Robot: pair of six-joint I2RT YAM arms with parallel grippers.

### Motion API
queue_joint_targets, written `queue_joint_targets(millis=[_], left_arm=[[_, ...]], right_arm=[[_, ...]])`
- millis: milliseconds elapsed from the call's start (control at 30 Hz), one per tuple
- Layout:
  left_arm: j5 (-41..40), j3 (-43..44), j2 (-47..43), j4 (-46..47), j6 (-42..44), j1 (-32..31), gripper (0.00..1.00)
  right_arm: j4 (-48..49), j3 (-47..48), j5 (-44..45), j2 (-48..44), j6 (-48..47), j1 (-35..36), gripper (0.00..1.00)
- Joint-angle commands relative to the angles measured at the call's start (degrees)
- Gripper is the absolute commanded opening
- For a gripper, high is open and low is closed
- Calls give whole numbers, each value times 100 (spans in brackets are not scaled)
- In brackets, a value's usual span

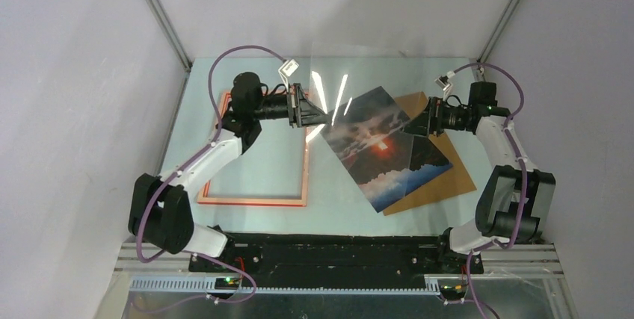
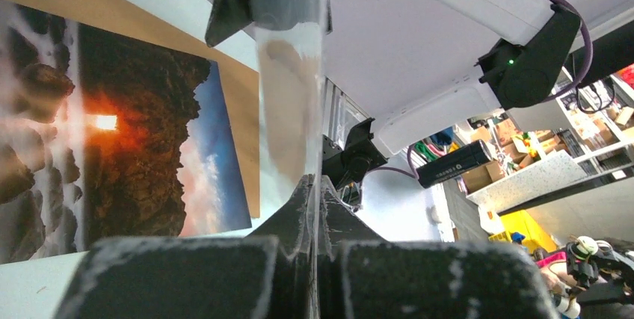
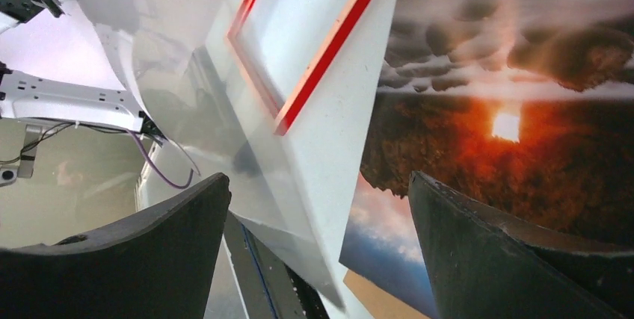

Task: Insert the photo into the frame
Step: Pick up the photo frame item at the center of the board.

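The photo (image 1: 385, 147) lies flat right of the table's middle, partly over a brown backing board (image 1: 445, 177). The red frame (image 1: 254, 200) lies flat at the left, its opening showing the table. My left gripper (image 1: 320, 116) is shut on the edge of a clear pane (image 1: 333, 87), which it holds raised and roughly level, reaching out over the photo. The left wrist view shows the pane (image 2: 288, 110) pinched in the jaws (image 2: 320, 181), with the photo (image 2: 112, 132) beyond. My right gripper (image 1: 413, 126) hovers open at the photo's far right edge. The photo (image 3: 516, 110), pane (image 3: 224, 117) and frame (image 3: 329, 50) show past its fingers (image 3: 149, 259).
The brown board (image 3: 381, 300) sticks out from under the photo towards the right arm. Grey walls close the table at the back and both sides. The black base rail (image 1: 336, 252) runs along the near edge.
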Motion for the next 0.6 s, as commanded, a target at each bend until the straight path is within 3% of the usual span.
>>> queue_joint_targets(millis=[0,167,267,400,567], left_arm=[[303,43,-259,49,-21,44,0],[362,68,-356,45,-124,90,0],[313,34,-416,53,-107,130,0],[218,37,-403,46,-80,209,0],[113,74,-353,42,-59,245,0]], right_arm=[[813,161,-449,-321,523,217,93],[1258,162,-781,-486,961,362,88],[1291,161,-966,-526,1029,410,80],[1041,161,-1155,-586,907,463,70],[640,145,-1263,-640,619,470,68]])
